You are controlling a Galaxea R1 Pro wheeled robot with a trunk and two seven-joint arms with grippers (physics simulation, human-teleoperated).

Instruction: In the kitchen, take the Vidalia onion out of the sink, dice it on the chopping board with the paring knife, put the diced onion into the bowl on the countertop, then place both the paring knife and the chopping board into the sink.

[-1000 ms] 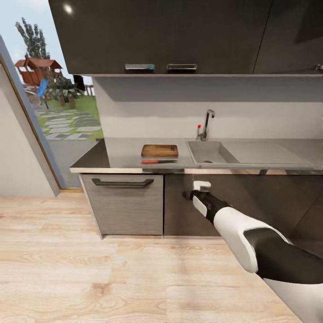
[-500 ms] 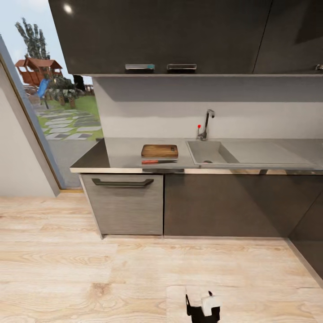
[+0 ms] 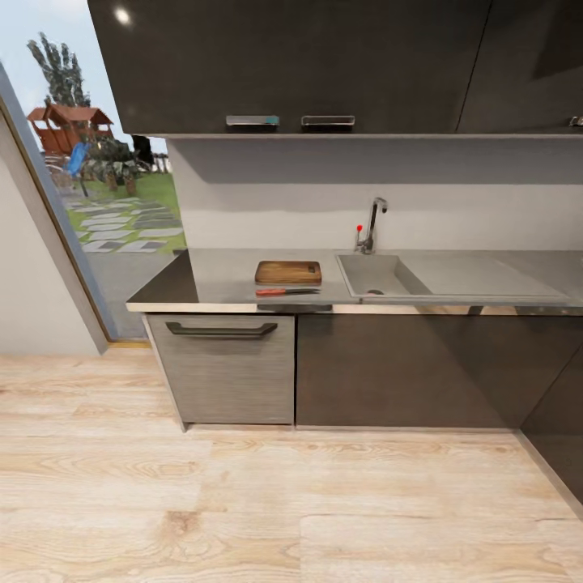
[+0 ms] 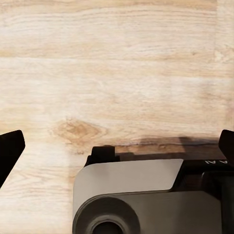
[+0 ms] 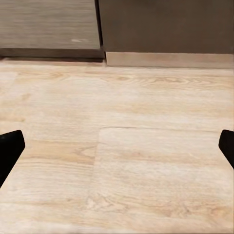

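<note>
Onion was not visible to us; the sink (image 3: 380, 277) lay right of the board (image 3: 288, 271) and knife (image 3: 285, 291). Both grippers (image 4: 117, 146) (image 5: 117, 146) gaped wide, empty. Reaching from far risked missing.

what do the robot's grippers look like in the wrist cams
Each wrist view shows two black fingertips at the frame's edges, plain and unmarked. In the left wrist view a grey-white housing with a round dark-centred joint and black fittings sits between them.
</note>
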